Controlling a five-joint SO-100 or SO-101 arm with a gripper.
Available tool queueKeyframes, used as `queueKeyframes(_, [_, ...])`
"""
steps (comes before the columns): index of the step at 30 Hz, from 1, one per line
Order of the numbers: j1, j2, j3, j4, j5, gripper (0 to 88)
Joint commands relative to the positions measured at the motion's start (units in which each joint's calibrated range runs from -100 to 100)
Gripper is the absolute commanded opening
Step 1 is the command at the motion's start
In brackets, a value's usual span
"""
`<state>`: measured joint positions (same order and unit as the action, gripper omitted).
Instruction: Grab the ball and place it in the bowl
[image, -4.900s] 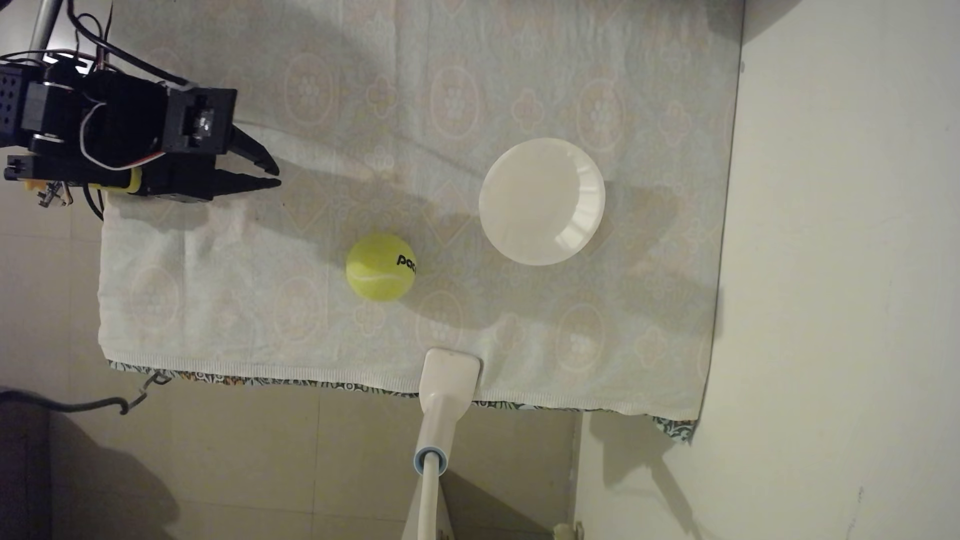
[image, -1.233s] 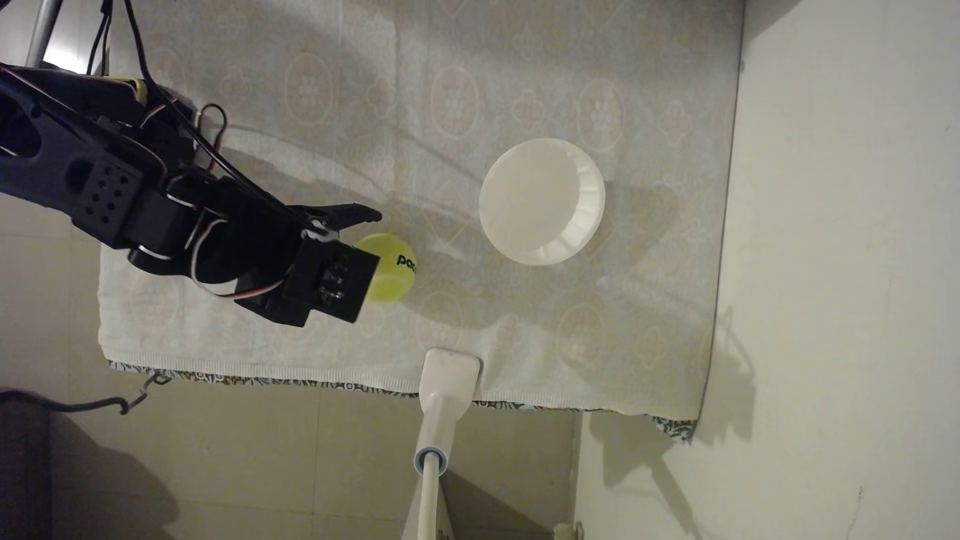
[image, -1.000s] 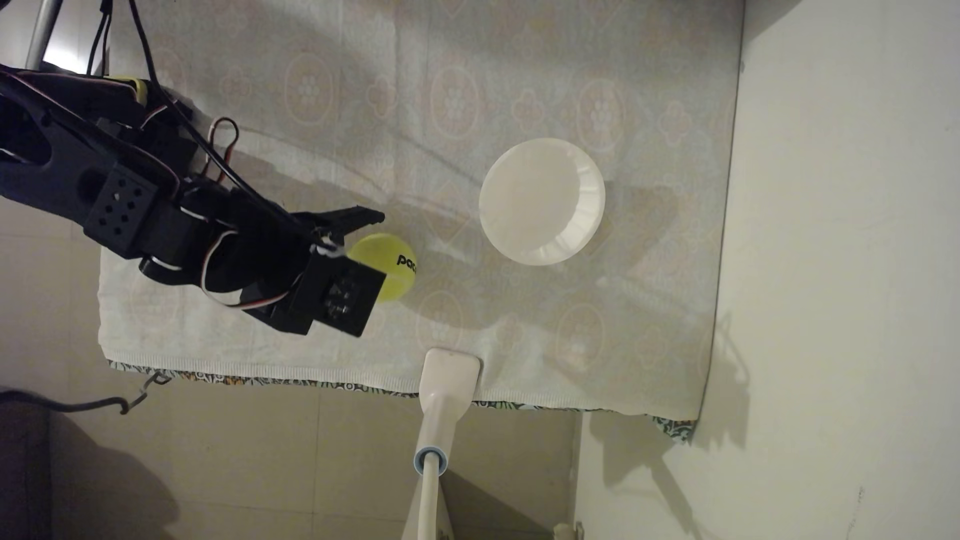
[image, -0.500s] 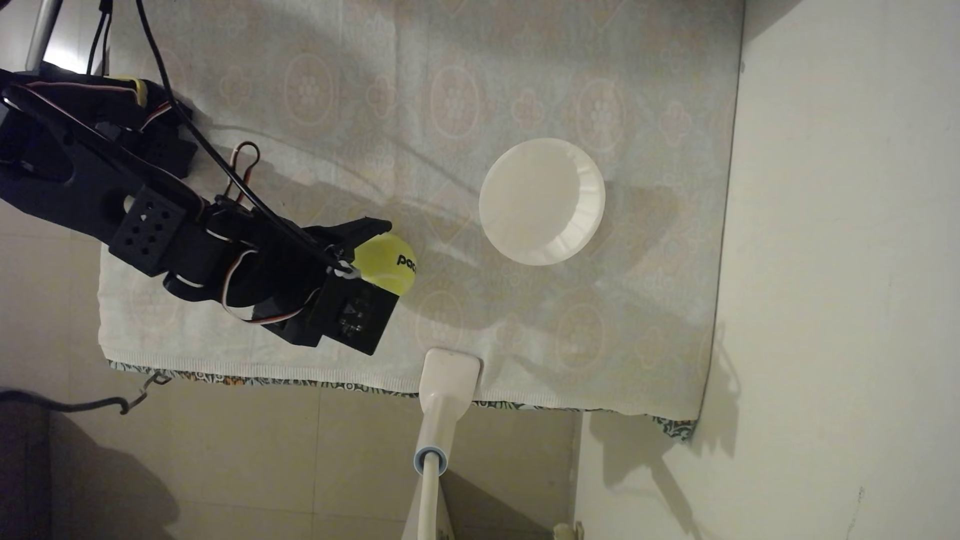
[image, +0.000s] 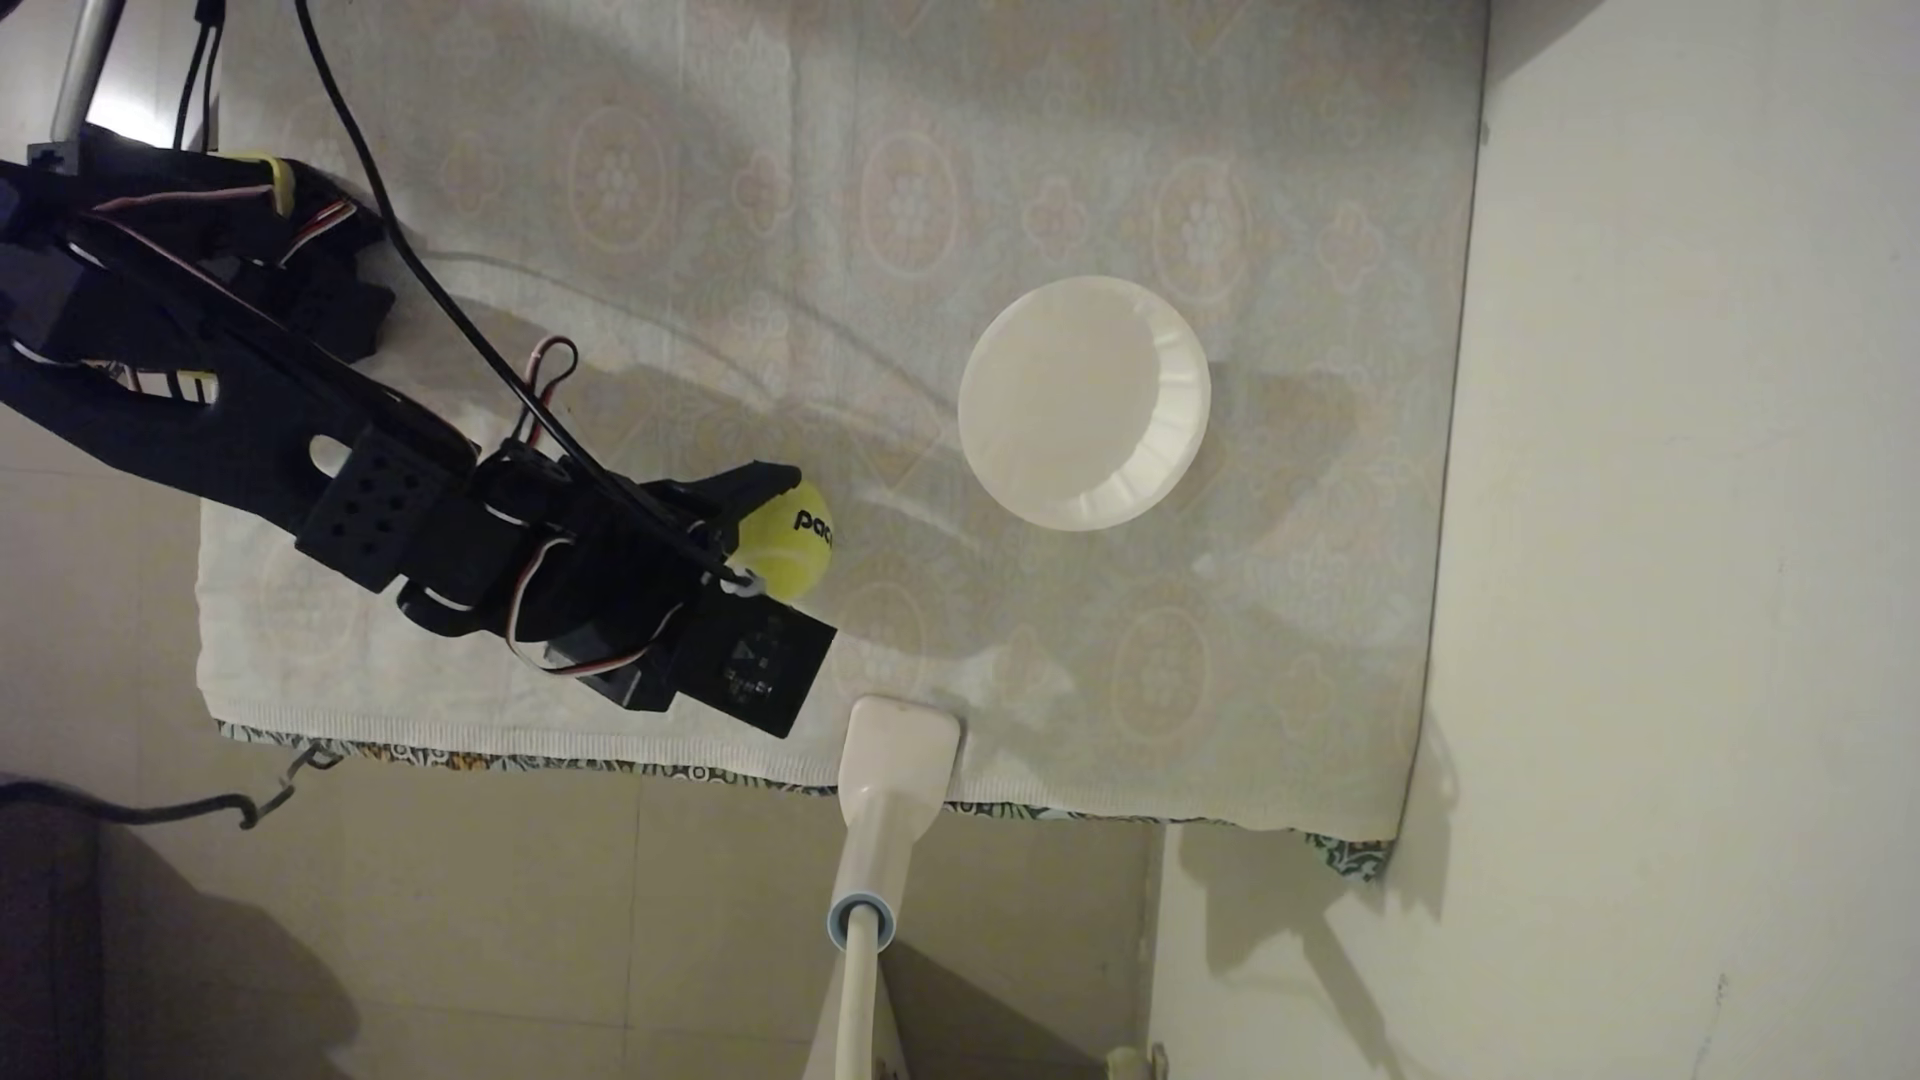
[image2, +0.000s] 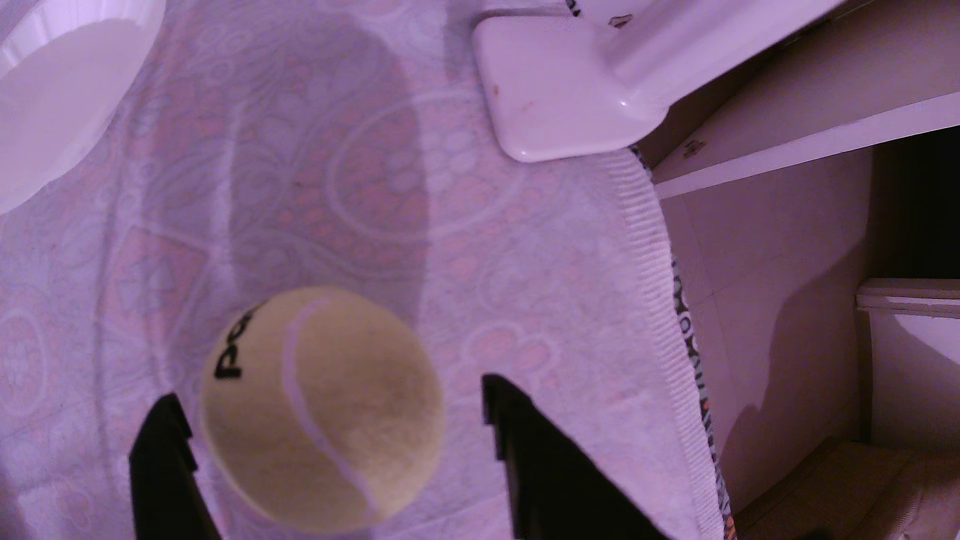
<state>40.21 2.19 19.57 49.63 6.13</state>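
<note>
Black arm now reaching further across the patterned towel (image: 1039, 675) than a moment ago, gripper (image2: 330, 394) spread wide around the tennis ball (image2: 322, 410), not yet squeezing it, ball resting on the towel, white ribbed bowl (image: 1084, 403) nearby, well apart from the ball

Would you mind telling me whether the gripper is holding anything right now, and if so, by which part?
Nothing is held. The gripper is open, its jaws on either side of the ball, which rests on the cloth with gaps visible on both sides.
</note>
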Motion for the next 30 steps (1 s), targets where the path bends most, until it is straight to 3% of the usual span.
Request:
queueKeyframes(1, [0.0, 0.3, -3.8, -1.5, -0.4, 38.9])
queueKeyframes(30, [-1.4, 5.2, 0.3, -5.2, -1.9, 37.9])
